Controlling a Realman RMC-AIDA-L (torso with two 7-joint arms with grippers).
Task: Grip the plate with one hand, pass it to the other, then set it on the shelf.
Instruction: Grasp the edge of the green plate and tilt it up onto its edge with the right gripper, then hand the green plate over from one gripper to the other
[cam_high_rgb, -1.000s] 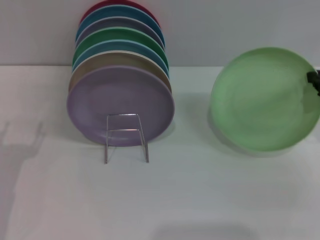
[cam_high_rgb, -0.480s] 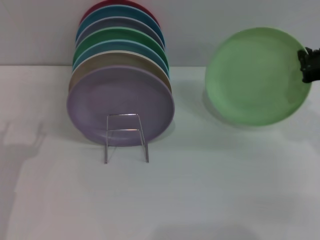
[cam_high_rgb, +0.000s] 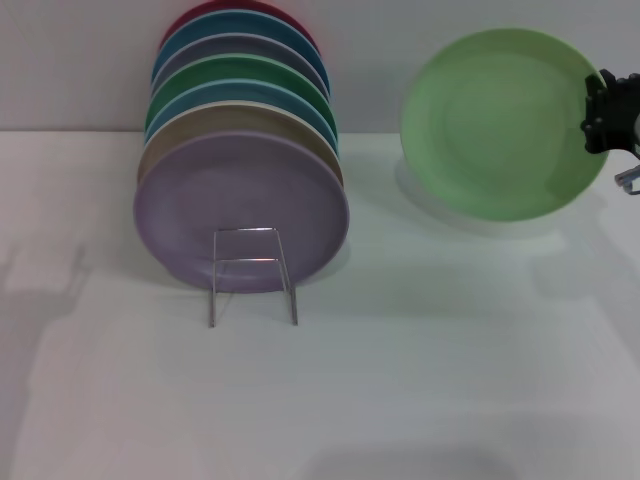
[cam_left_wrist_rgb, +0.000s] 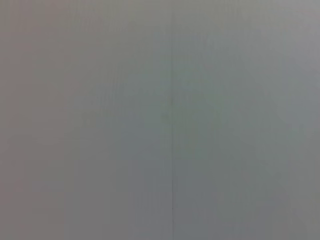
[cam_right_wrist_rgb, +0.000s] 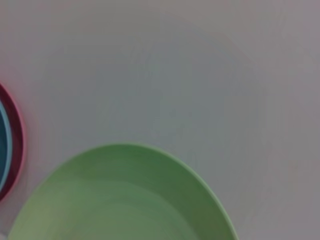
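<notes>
Nearest the robot, the pale surface (cam_high_rgb: 400, 400) lies bare up to the shelf (cam_high_rgb: 252, 275), a thin wire loop standing upright left of centre. Leaning against it is the lavender plate (cam_high_rgb: 240, 205), the front of a row of coloured plates (cam_high_rgb: 240, 75) stacked on edge one behind another toward the far wall (cam_high_rgb: 80, 60); the rack's loop props the front plate so the row stays upright, and the free slot appears to be on the near side of it.

Farther off and to the right, the plate (cam_high_rgb: 495, 120) hangs in the air, clear of the surface and tilted so its mint-green face turns toward the robot. The right claw (cam_high_rgb: 605, 112) pinches its right rim, closed on the edge and holding the plate up, presumably so the opposite rim is left free for the other arm to take. The right wrist view shows the same plate from close by, with the red back plate of the row at its edge.

The left claw is not to be seen; its wrist camera shows only blank grey. The handover looks not yet begun.
</notes>
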